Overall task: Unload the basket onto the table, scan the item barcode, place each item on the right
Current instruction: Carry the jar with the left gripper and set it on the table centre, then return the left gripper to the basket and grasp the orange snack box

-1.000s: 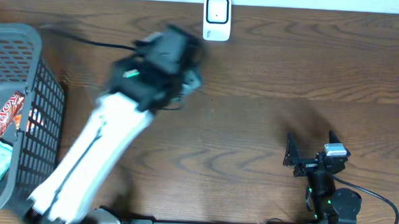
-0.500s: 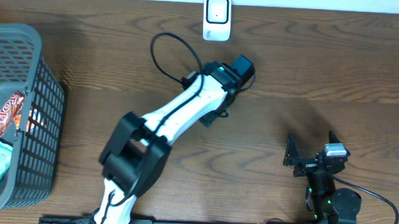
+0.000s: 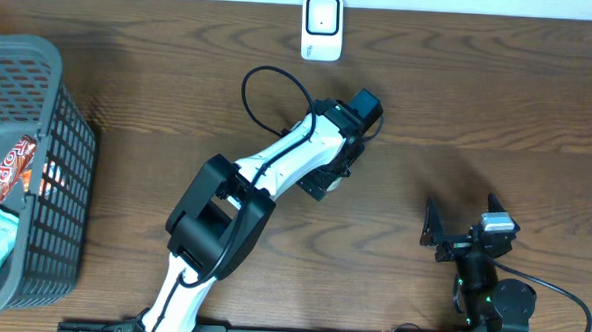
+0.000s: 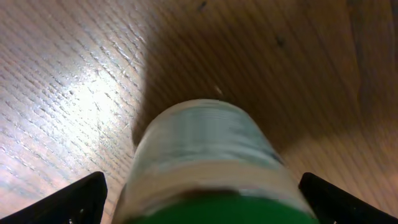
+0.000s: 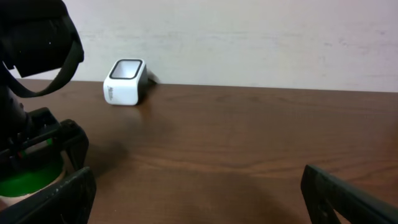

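The left gripper (image 4: 209, 198) is reaching out over the middle of the table (image 3: 478, 114). Its jaws are standing wide open on either side of the jar (image 4: 208, 143), with a gap showing on each side, so nothing is being gripped. The jar, pale with a green lid, is resting on the wood, nearer than the white scanner (image 3: 322, 28) at the far edge. The right gripper (image 3: 461, 225) is sitting at the near right, well apart, its jaws spread wide and empty. A grey basket (image 3: 72, 136) is sitting at the left, holding snack packets (image 3: 8, 168).
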{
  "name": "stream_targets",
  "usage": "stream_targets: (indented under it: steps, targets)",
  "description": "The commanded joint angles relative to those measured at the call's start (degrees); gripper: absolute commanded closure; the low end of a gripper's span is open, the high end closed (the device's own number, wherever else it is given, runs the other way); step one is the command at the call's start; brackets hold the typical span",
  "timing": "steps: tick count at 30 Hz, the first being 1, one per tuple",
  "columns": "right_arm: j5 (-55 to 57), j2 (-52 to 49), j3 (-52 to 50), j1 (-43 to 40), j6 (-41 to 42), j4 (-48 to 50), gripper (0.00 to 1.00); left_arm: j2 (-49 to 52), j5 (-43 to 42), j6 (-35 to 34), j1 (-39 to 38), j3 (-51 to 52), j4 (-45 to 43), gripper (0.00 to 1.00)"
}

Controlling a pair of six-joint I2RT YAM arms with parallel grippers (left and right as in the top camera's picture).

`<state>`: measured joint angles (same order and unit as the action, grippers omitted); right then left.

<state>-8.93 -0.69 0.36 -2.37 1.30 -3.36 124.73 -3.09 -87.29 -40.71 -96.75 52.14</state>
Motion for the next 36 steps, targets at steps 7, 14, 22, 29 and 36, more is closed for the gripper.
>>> stream_targets:
  steps: [7,14,22,29,36]
  targets:
    - [0.26,0.31,-0.02,0.22,0.81,-0.24,0.01,-20.68,3.52,32.72,5.11,-12.57,0.61,0.01]
    - [0.26,0.31,-0.02,0.22,0.81,-0.24,0.01,-41.00,6.14,45.29,26.62,-20.65,15.04,0.01]
    - [0.26,0.31,-0.02,0.22,0.81,-0.24,0.01,-49.24,6.99,45.72,72.11,-20.31,29.66,0.00]
    - [0.26,0.31,-0.02,0.22,0.79,-0.24,0.01,-38.99,3.54,49.40,84.56,-14.01,32.94,0.02]
    - [0.26,0.31,-0.02,0.22,0.79,-0.24,0.01,-26.38,3.56,30.73,84.35,-4.42,31.91,0.02]
